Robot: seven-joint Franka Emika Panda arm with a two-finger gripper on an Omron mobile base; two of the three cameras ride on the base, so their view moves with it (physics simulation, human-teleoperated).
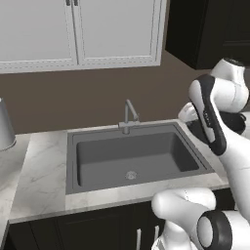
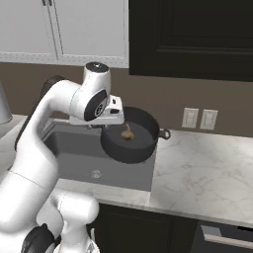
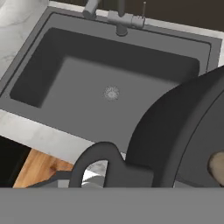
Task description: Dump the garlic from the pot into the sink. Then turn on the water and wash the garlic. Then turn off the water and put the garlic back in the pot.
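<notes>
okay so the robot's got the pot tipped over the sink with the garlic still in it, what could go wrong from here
1. The pot is tilted at the right end of the sink, partly over its rim, so the garlic might roll out onto the counter.
2. The gripper seems to hold the pot by one side only; further tipping could let it swing or slip.
3. The garlic could lodge on the drain.
</notes>
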